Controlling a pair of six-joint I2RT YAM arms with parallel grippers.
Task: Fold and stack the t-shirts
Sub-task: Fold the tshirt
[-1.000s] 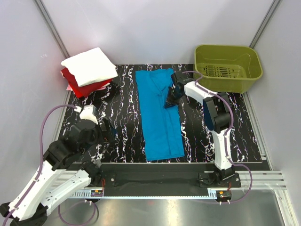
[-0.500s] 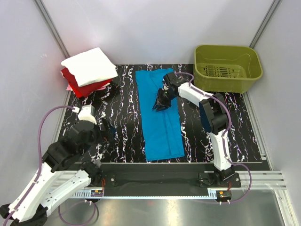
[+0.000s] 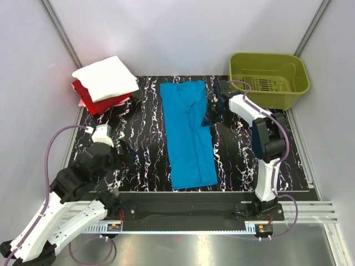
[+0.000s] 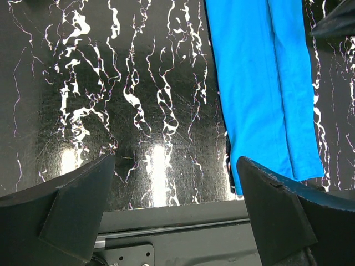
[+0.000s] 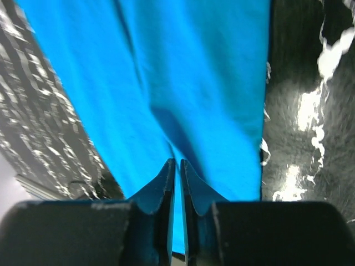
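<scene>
- The turquoise shirt lay flat on the black marbled table between the two arms, already narrowed into a long strip. The white shirt sat folded on top of the red shirt at the far left corner.
- The strip's long axis ran from the far edge toward me, its near end leaning slightly right (I could not tell which end held the collar).
- I judged the cloth light, limp and prone to creasing, with no stiffness to carry a fold. The best hold looked to be the two corners of one short end, pinching every layer.
- The right gripper sat at the strip's right long edge, toward the far end, with its fingers pressed almost together. I could not tell whether any cloth was caught between them.
- The left gripper hovered over bare table left of the strip, fingers spread wide and holding nothing.
</scene>
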